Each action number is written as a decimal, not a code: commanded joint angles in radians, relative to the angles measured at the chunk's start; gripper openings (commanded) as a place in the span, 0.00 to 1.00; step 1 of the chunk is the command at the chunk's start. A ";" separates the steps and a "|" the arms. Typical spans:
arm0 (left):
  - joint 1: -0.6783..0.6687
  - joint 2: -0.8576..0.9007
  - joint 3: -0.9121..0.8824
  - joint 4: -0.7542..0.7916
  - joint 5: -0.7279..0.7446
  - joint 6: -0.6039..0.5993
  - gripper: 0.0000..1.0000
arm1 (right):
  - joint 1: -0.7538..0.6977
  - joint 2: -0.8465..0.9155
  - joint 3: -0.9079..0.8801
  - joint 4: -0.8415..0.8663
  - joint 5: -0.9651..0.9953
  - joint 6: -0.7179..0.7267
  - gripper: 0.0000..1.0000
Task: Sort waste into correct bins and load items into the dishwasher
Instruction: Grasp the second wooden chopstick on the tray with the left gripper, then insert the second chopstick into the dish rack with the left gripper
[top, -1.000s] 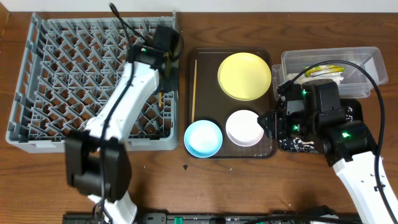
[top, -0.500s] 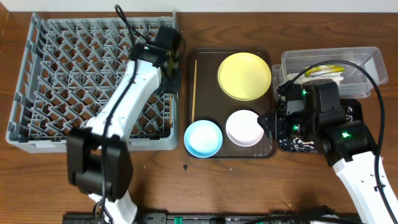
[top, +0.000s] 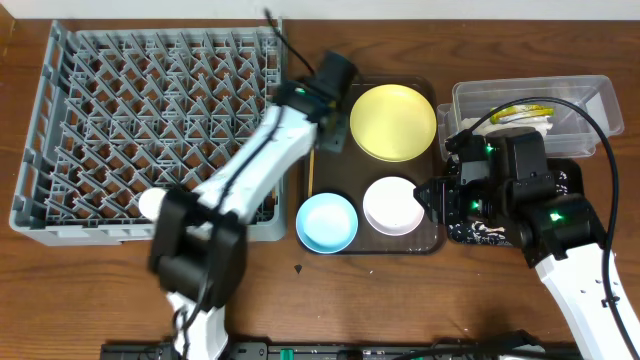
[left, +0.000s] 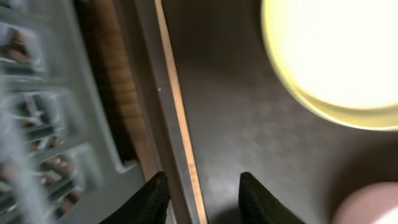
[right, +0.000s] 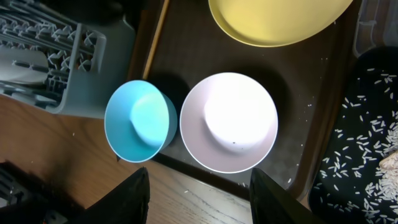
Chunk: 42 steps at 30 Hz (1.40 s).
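A thin wooden chopstick (top: 311, 140) lies lengthwise along the 9 o'clock edge of the dark brown serving tray (top: 335, 170). The left gripper (left: 202, 199) hangs over it with its fingers spread apart, one on each side of the stick. The blurred wrist view does not show whether they touch it.

On the same tray the round yellow plate (top: 393, 122) sits at 1 o'clock, the light blue bowl (top: 327, 222) at 7 o'clock and the white bowl (top: 392, 206) at 5 o'clock, just beside the blue one.

The right gripper (right: 202, 196) hovers above the white bowl's 3 o'clock edge, fingers wide apart and holding nothing.

The large grey plastic dish rack (top: 120, 130) stands at the tray's 9 o'clock. At 2 o'clock, the clear plastic tub (top: 590, 100) holds the green-yellow snack wrapper (top: 520, 113). At 4 o'clock, the shallow black tray (right: 367, 124) is scattered with white rice crumbs (right: 354, 162).
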 joint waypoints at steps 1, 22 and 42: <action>-0.002 0.089 0.001 0.036 -0.100 0.001 0.39 | -0.004 0.005 0.007 0.000 -0.011 -0.010 0.50; -0.001 0.276 0.001 0.161 0.108 -0.018 0.33 | -0.004 0.005 0.007 0.002 -0.011 -0.010 0.49; 0.057 0.101 0.090 0.053 0.141 -0.024 0.08 | -0.004 0.005 0.007 -0.001 -0.019 -0.010 0.48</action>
